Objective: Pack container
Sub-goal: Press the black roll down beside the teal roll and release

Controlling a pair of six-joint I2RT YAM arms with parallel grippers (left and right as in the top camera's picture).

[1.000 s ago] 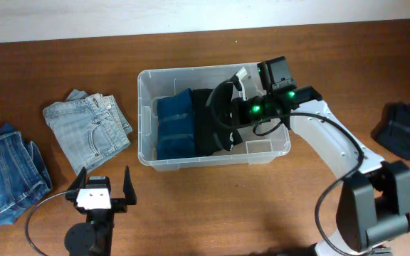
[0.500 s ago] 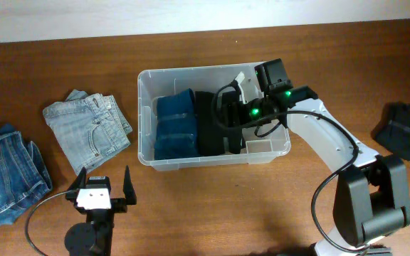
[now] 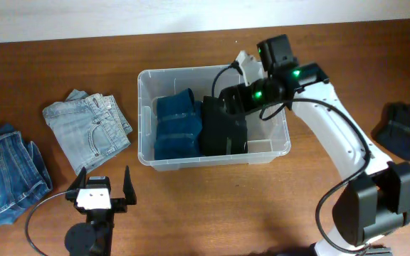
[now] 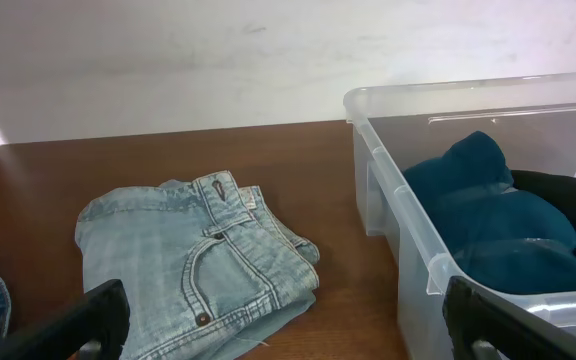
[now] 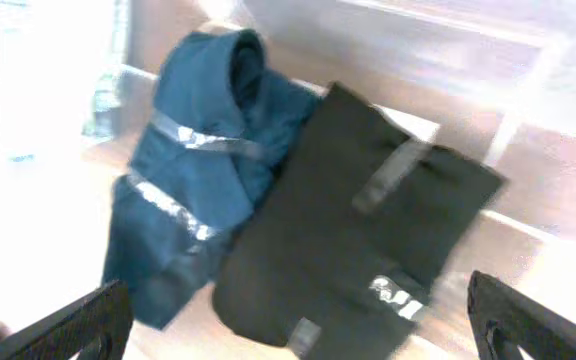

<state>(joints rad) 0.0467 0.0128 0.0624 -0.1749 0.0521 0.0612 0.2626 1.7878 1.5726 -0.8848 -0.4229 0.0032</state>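
The container [image 3: 142,114] is a clear plastic tub in the middle of the table. A folded teal garment [image 3: 176,124] lies in its left half, and a black garment [image 3: 223,129] lies flat beside it on the right. My right gripper [image 3: 223,105] hangs open just above the black garment, holding nothing. The right wrist view, though blurred, looks down on the teal garment [image 5: 198,170] and the black garment [image 5: 358,240], with the right gripper [image 5: 293,330] spread wide. My left gripper [image 3: 103,178] rests open near the front edge, left of the container [image 4: 408,230].
Folded light-blue jeans [image 3: 87,128] lie left of the tub, also seen as the jeans [image 4: 198,260] ahead of my left gripper [image 4: 288,335]. Darker jeans [image 3: 6,174] sit at the left edge. Another black garment [image 3: 403,129] lies at the far right.
My right gripper has opened and let go of the black garment, which now lies flat in the container. The gripper has risen and drawn back slightly. The left arm is still.
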